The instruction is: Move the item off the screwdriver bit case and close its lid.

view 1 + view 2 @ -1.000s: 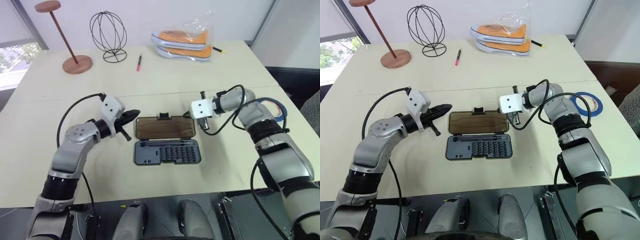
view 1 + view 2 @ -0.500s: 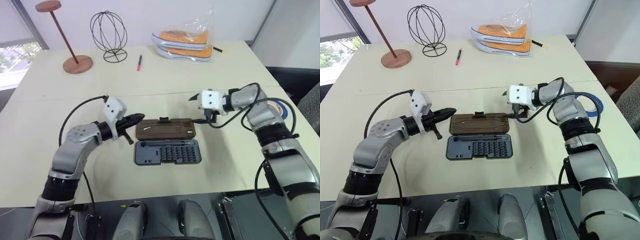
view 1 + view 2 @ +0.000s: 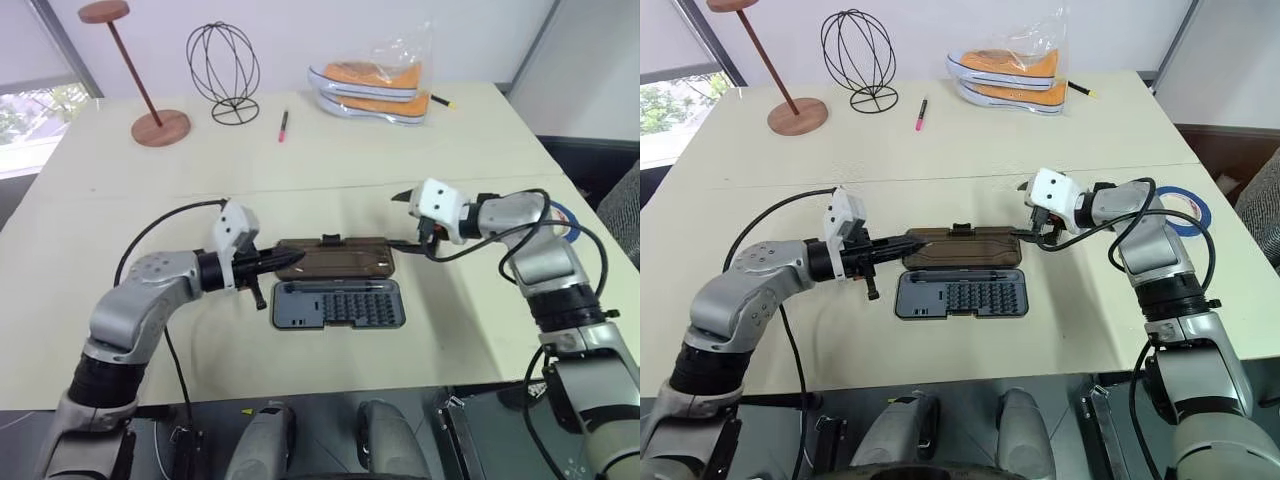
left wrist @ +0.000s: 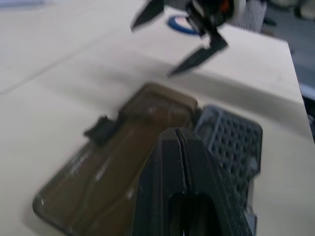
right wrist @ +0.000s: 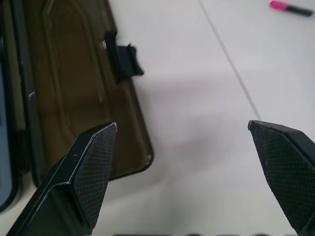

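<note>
Both hands flank our open dark grey plastic bit case (image 3: 960, 294): left hand (image 3: 908, 243) pinched shut and empty at the smoky-brown translucent lid (image 3: 962, 248), right hand (image 3: 1032, 211) spread wide, empty; blue tape ring (image 3: 1187, 211) already far right on the surface, lid unclosed.

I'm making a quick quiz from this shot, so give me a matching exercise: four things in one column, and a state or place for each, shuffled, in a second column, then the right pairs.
Things:
1. left gripper
2. right gripper
3. lid
4. roll of blue tape

States or places:
A. on the table, off the case, beyond the right arm
B. fingers spread wide
C. swung back, not closed over the bits
D. fingers pressed together, tip at the lid's end

Pairs: 1-D, 2-B, 3-C, 4-A
</note>
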You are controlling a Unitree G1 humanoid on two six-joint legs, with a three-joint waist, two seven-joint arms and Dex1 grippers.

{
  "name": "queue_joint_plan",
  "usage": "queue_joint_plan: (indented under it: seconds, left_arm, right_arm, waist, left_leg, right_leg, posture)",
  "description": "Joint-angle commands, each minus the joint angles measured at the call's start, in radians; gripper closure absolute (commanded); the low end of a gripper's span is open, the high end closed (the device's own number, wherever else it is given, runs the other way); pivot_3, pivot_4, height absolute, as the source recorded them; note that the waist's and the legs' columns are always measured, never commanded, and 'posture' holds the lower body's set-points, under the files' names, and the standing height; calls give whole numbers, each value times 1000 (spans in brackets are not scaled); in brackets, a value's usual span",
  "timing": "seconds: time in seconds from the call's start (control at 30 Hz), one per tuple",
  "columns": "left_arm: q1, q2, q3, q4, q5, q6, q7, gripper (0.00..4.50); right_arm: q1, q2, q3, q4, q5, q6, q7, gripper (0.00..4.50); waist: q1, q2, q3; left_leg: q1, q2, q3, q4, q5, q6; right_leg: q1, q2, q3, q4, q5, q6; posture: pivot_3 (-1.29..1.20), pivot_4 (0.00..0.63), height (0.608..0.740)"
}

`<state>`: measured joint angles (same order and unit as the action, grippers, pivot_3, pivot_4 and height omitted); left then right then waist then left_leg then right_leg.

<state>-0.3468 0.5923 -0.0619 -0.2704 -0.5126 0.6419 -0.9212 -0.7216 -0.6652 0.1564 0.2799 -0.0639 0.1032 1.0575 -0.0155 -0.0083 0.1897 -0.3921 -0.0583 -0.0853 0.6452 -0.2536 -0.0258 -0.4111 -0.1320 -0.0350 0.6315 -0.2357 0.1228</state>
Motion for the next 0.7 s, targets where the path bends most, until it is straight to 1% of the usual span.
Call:
queue_joint_plan:
  seconds: [0.03, 0.23, 0.4, 0.6, 0.7]
  left_arm:
    - [10, 20, -23, 7, 5, -18, -44, 4500]
    - [53, 95, -51, 23, 30, -51, -137, 4500]
    - [78, 127, -55, 78, 52, -89, -190, 4500]
    - [72, 121, -72, 215, 101, -170, -234, 4500]
    - [62, 115, -64, 220, 98, -172, -234, 4500]
  right_arm:
    - [-38, 15, -4, -8, 5, -11, -23, 36]
    - [-101, 66, 46, 82, -28, -68, -47, 36]
    - [-168, 113, 81, 199, -59, -106, -73, 36]
    - [-237, 150, 133, 335, -93, -164, -41, 36]
    - [-249, 155, 144, 364, -99, -193, -23, 36]
  waist:
    - [0, 0, 0]
    - [-4, 0, 0]
    - [-2, 0, 0]
    - [-2, 0, 0]
    - [-3, 0, 0]
  left_leg:
    - [0, 0, 0, 0, 0, 0]
    - [0, 1, 0, 0, 0, 0]
    - [0, 0, 0, 0, 0, 0]
    - [0, 0, 0, 0, 0, 0]
    - [0, 0, 0, 0, 0, 0]
  right_leg:
    - [0, 0, 0, 0, 0, 0]
    - [0, 0, 0, 0, 0, 0]
    - [0, 0, 0, 0, 0, 0]
    - [-1, 0, 0, 0, 0, 0]
    - [-1, 0, 0, 0, 0, 0]
  posture:
    - [0, 150, 740]
    - [0, 150, 740]
    - [0, 150, 740]
    - [0, 150, 740]
    - [0, 150, 740]
